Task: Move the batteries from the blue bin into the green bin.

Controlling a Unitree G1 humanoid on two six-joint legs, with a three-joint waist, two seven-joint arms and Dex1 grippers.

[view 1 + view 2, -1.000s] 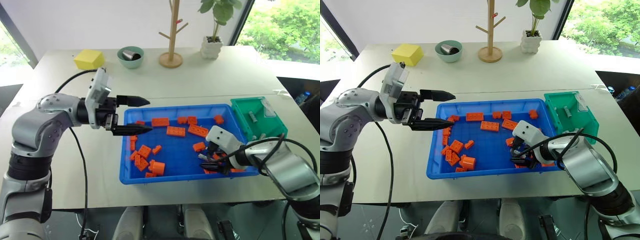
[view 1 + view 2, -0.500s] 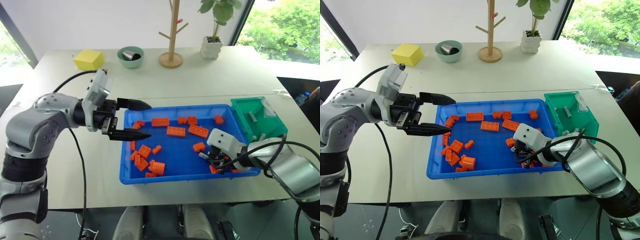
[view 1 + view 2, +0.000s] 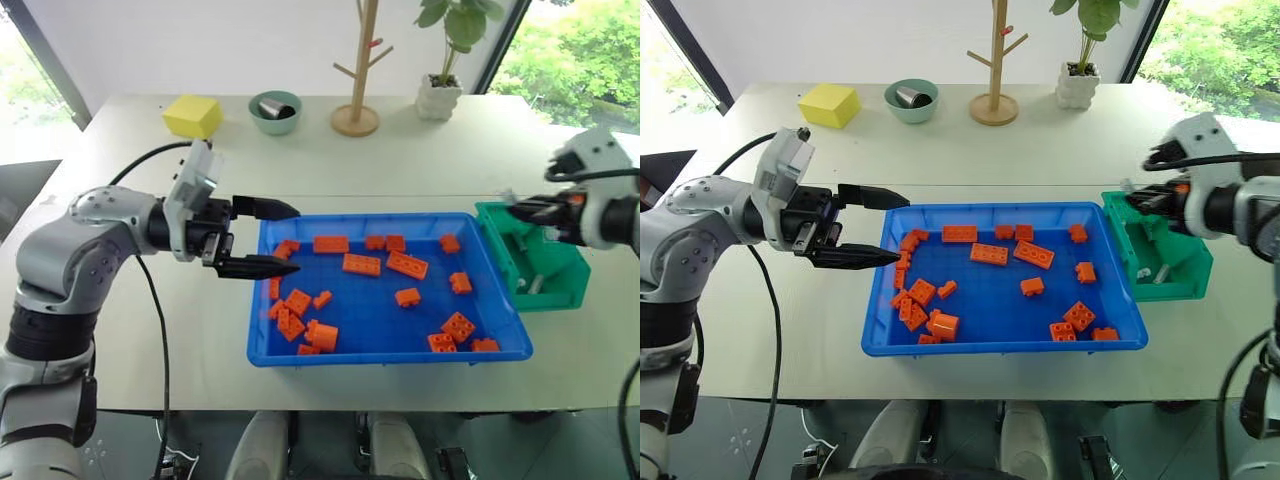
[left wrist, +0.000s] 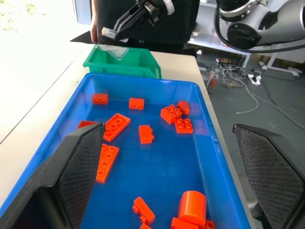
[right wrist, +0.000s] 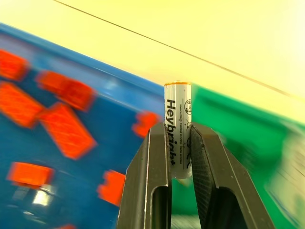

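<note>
Right gripper (image 5: pixel 180 143): clamped on one battery (image 5: pixel 177 128), gripped at its lower half so the upper end stands clear above the fingertips. Held over the left rim of the green bin (image 3: pixel 535 262), presumably for dropping in.

Battery, held: white cylinder with an orange band at the top. Black lettering runs lengthwise, reading "Heybright"; the smaller print is too fine to read.

Batteries, stored: at least one pale cylinder (image 3: pixel 1156 270) lies inside the green bin.

Green bin: small, deep, sloped walls; stands just beside the right end of the blue bin (image 3: pixel 385 352), so the carry between them is short.

Blue bin: large shallow tray in the middle of the table (image 3: pixel 400 160). Contents visible: orange toy bricks (image 3: pixel 363 265) scattered across its floor; no battery can be made out among them.

Left gripper (image 3: pixel 265 237): fingers spread apart, holding nothing, hovering at the left end of the blue bin and pointing right across it, seemingly waiting out of the way.

Far side of table: yellow block (image 3: pixel 193 115), pale green bowl (image 3: pixel 275 111) with a metal object inside, wooden branch stand (image 3: pixel 358 70), potted plant (image 3: pixel 448 60).

Far right: dark clothing of a person (image 4: pixel 143 21) standing beyond the green bin, seen from the left wrist.
</note>
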